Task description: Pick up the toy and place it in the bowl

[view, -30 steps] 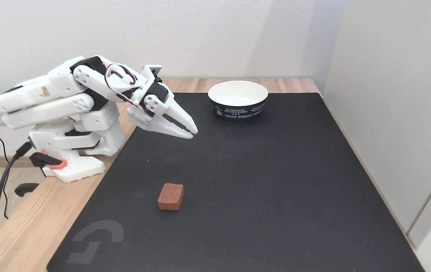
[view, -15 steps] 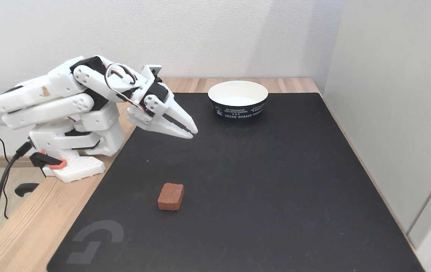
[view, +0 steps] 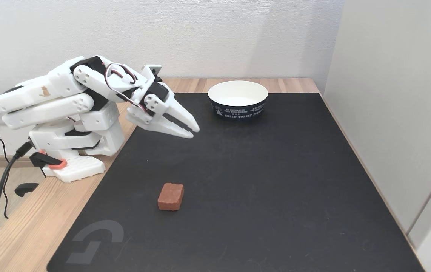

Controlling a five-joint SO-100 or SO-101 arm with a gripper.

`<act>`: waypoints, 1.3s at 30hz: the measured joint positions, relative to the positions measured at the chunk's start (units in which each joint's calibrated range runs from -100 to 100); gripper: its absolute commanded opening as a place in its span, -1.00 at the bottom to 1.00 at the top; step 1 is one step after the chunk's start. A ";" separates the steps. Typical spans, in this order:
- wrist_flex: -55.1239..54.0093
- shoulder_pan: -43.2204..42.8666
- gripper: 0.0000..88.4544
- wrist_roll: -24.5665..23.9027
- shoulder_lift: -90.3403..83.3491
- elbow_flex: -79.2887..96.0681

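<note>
Reaching for the toy: the step in hand, by my reckoning; nothing is gripped yet.
Landmark: the black mat (view: 260,181) on the wooden tabletop (view: 23,234); every place below is told against it.
Toy: the toy (view: 170,196) lies flat on the mat, toward its near left part, well apart from everything else.
Bowl: the bowl (view: 237,99) stands upright at the mat's far edge, empty so far as I can see.
Pincer: the pincer (view: 195,132) hangs above the mat's far left part, tips drawn together with barely a slit between them, holding nothing.
Arm: the white arm (view: 60,94) is folded low beside the mat's left edge.
Doing it well: I would open the jaws wide before dropping, come down over the block's middle, straddle its narrower sides, and close only when the tips are almost at the mat.
Risk: a closed or off-centre descent would likely shove the block across the mat.
</note>
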 measured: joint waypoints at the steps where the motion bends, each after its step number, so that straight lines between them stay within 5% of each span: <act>1: 0.00 0.00 0.07 0.00 0.00 0.00; 14: 0.51 0.00 0.11 0.00 0.00 -0.28; 19: 9.03 4.33 0.11 0.00 2.16 -15.21; 31: 24.65 22.22 0.12 7.62 52.71 -70.00; 39: 28.20 32.88 0.12 11.12 72.69 -76.05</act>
